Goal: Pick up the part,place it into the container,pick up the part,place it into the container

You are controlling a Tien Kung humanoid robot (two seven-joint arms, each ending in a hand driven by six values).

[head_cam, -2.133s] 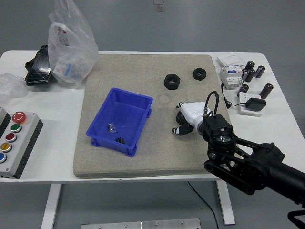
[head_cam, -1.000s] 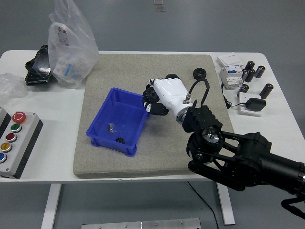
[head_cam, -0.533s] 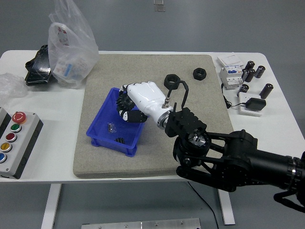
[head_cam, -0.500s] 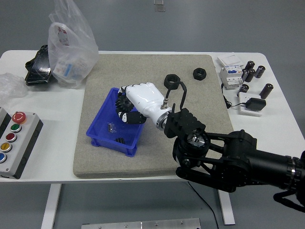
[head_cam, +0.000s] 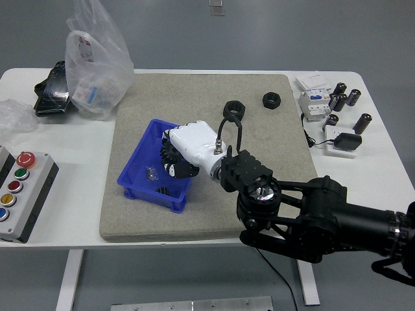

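My right hand [head_cam: 174, 157], white with black fingers, hangs over the right half of the blue bin [head_cam: 139, 162] on the grey mat. Its fingers are curled tight on a small dark part that they partly hide. Inside the bin lie a small metal part [head_cam: 152, 173] and a black part [head_cam: 163, 190] near the front wall. Two black hex nuts sit on the mat behind the hand, the bigger nut [head_cam: 233, 108] and the smaller nut [head_cam: 271, 99]. The left arm does not show.
A clear plastic bag [head_cam: 97, 61] and a black object [head_cam: 52, 87] stand at the back left. A button box [head_cam: 18, 191] is at the left edge. Breakers, black cylinders [head_cam: 343, 97] and an adapter [head_cam: 345, 141] crowd the right side.
My right hand has swung left from the mat's right side to above the bin, then dipped lower and slightly right over it. Its fingers stayed curled throughout.
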